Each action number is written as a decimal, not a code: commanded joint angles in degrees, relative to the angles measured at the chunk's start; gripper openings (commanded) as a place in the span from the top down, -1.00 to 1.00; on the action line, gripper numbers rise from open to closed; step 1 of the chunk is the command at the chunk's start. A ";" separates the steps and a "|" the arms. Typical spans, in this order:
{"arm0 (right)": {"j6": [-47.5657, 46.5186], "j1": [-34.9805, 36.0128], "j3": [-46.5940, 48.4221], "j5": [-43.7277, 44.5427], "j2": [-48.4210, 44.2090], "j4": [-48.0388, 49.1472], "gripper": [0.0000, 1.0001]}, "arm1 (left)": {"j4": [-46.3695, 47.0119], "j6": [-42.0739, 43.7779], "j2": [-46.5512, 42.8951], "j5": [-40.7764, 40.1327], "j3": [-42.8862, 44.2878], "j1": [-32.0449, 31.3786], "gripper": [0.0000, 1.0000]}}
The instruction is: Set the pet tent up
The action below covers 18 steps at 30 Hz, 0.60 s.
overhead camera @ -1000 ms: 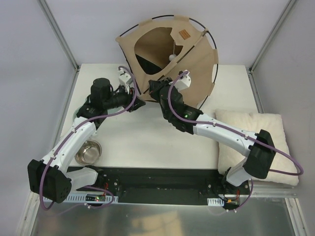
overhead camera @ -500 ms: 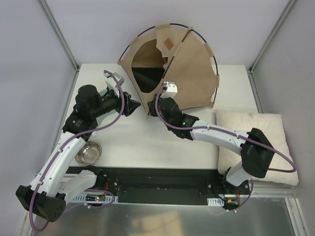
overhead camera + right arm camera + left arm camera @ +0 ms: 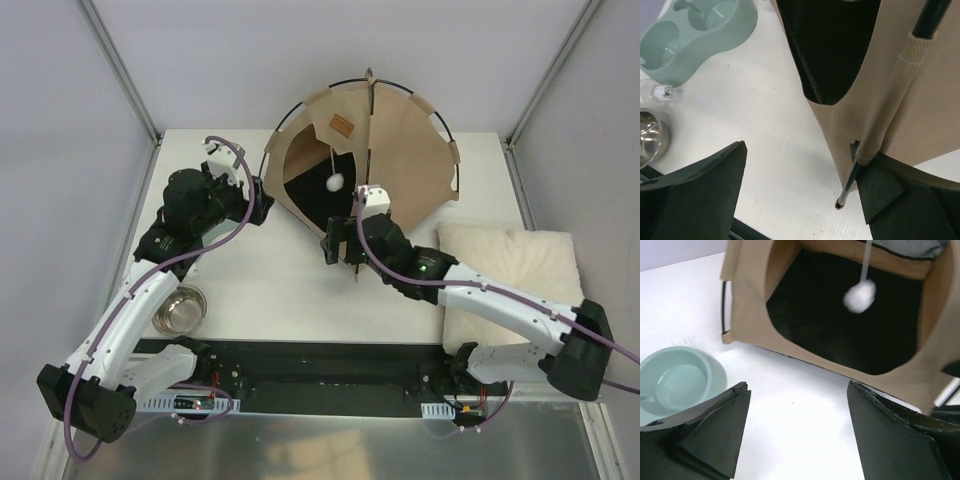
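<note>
Left fingers (image 3: 715, 435), right fingers (image 3: 695, 195): wide, empty. Tan fabric dome tent (image 3: 405, 150) could be toppled if thin black pole (image 3: 849, 180) is knocked.

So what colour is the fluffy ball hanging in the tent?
White. The pom-pom shows best in the left wrist view.

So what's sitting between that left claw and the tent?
Nothing. In the left wrist view only bare white table separates the open left gripper from the pet tent. A pale green bowl sits off to one side.
</note>
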 commanded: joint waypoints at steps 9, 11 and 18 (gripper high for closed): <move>4.96 -0.80 5.24 7.63 -3.11 -19.83 -0.97 | 1.30 -0.47 2.09 -5.69 4.07 0.52 -0.67; 11.37 -0.89 8.32 11.77 -1.61 -26.16 -0.97 | 1.30 -0.47 2.70 -4.90 4.34 0.61 -0.66; 21.07 -1.33 18.16 13.12 1.91 -42.26 -0.90 | 1.30 -1.44 6.13 -3.40 5.92 0.70 -0.65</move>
